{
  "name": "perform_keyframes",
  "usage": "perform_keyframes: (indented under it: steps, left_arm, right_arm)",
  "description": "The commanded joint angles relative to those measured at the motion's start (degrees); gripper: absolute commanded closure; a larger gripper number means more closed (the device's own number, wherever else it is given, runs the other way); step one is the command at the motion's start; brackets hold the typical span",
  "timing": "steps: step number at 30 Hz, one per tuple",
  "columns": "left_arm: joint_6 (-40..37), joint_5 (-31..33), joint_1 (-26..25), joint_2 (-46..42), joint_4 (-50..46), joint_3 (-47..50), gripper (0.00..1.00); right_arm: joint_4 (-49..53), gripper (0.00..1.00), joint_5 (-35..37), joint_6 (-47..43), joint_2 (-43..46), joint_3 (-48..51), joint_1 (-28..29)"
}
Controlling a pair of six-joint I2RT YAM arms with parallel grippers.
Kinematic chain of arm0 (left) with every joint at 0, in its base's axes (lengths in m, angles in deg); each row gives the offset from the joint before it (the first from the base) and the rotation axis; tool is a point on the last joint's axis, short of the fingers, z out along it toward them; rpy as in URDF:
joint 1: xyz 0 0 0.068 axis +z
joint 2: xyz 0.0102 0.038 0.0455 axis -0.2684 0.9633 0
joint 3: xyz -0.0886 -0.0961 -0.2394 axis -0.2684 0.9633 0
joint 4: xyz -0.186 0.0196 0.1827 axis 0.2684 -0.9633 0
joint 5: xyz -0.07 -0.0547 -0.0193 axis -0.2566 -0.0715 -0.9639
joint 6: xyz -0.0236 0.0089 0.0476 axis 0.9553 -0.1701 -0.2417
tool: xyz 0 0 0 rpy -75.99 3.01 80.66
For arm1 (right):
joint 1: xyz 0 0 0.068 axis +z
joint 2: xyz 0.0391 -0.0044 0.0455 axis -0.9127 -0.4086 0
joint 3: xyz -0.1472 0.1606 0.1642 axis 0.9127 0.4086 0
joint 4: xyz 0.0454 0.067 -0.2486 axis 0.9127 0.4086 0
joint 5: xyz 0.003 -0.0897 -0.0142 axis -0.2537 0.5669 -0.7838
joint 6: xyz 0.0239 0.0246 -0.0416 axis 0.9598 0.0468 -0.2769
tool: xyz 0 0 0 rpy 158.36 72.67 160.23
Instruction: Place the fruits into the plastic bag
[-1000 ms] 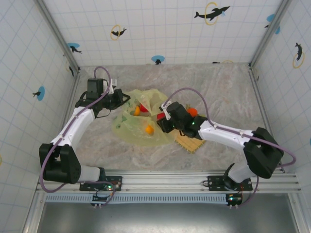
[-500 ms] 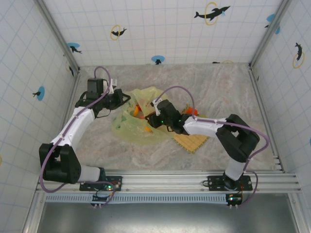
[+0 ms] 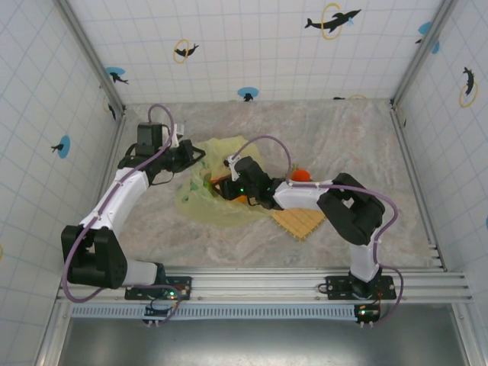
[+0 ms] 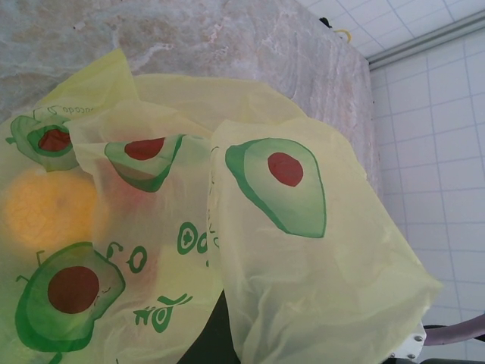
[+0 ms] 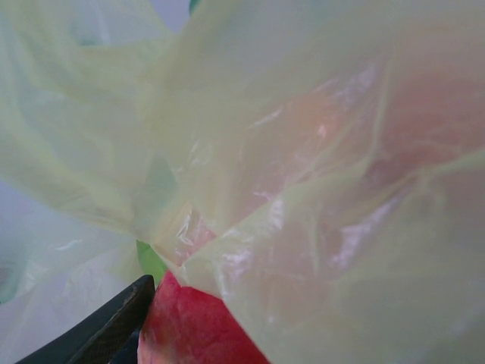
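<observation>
My right gripper (image 3: 229, 183) is inside the plastic bag (image 3: 206, 207), fingers opening to release a red fruit (image 5: 189, 330). My left gripper (image 3: 191, 156) looks pinched on the rim, though film hides it. A yellow-orange fruit (image 4: 49, 208) lies bagged just beyond those fingers; an orange fruit (image 3: 303, 174) waits behind my right fingers on the tabletop (image 3: 301, 223)

On my feed it's white gridded walls (image 3: 252, 46) with dolphin stickers (image 3: 332, 20), a grey marbled tabletop (image 3: 358, 137), and a metal rail (image 3: 259, 282) up front.
</observation>
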Motion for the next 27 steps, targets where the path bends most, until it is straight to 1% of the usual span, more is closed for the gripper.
perform_keyframes:
  steps: [1, 4, 9, 14, 21, 27]
  left_arm:
    - [-0.39, -0.95, -0.57, 0.12, 0.72, 0.84, 1.0]
    - [-0.53, -0.97, -0.56, 0.24, 0.74, 0.92, 1.0]
    - [-0.72, -0.97, -0.58, 0.43, 0.55, 0.92, 1.0]
    - [-0.85, -0.82, -0.56, 0.51, 0.54, 0.79, 1.0]
    - [-1.47, -0.29, -0.56, 0.6, 0.2, 0.74, 1.0]
    - [-1.77, 0.02, -0.56, 0.71, -0.05, 0.8, 1.0]
  right_arm:
    - [-0.73, 0.32, 2.39, -0.11, -0.52, -1.72, 0.16]
    - [1.68, 0.27, 4.62, -1.58, -0.79, -2.8, -0.15]
    - [2.85, 0.21, 3.63, -2.41, -0.31, -3.47, -0.72]
    - [4.07, 0.19, 3.26, -3.43, 2.72, -2.72, -0.98]
    - [7.44, 0.2, 3.48, -5.67, 11.42, 2.09, -1.87]
    - [12.51, 0.2, 2.87, -8.34, 19.88, 5.71, -3.31]
